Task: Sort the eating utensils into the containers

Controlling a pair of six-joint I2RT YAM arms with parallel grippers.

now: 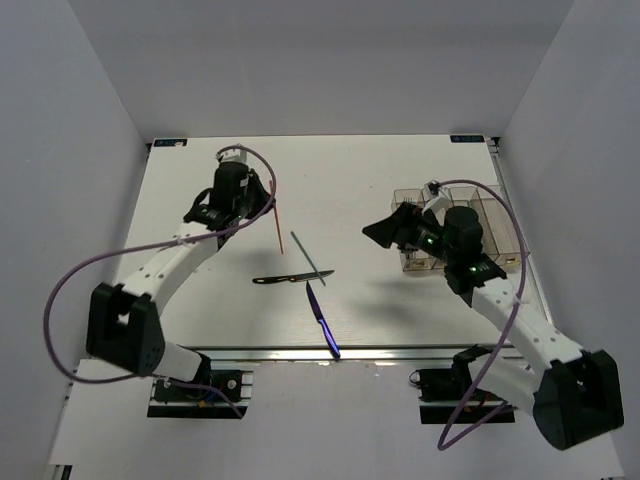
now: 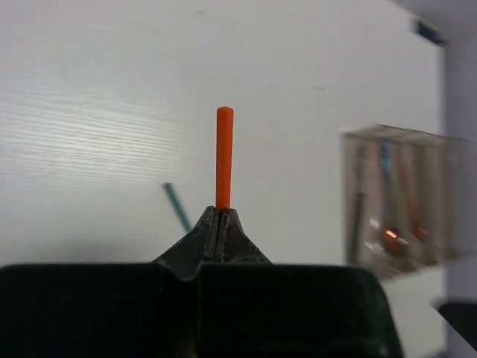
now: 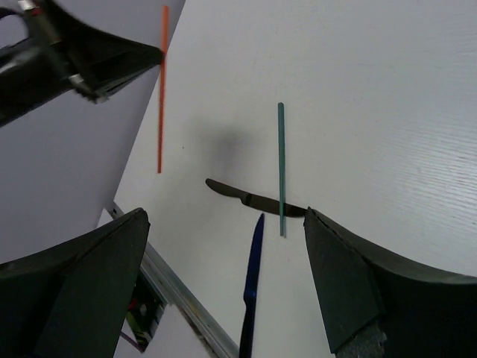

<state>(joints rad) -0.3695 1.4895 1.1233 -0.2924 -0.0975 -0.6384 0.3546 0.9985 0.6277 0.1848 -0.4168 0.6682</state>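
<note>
Left fingers [image 2: 217,218] pinch the red chopstick [image 2: 224,156]; I see my right fingers [image 1: 382,230] spread wide, empty, beside the bins [image 1: 500,215].

Table [image 1: 350,170]: white with a faint wood grain, it filled the middle of the scene.
Walls [image 1: 320,60]: plain pale panels stood at the left, far and right sides.
Rail [image 1: 270,353]: a silvery metal strip ran along the table's near edge.
Tags [image 1: 170,142]: small dark marks sat at both far corners.

Matt red chopstick [image 2: 224,156]; clear, brownish plastic containers [image 2: 399,198]; white woodgrain table [image 2: 112,112].
</note>
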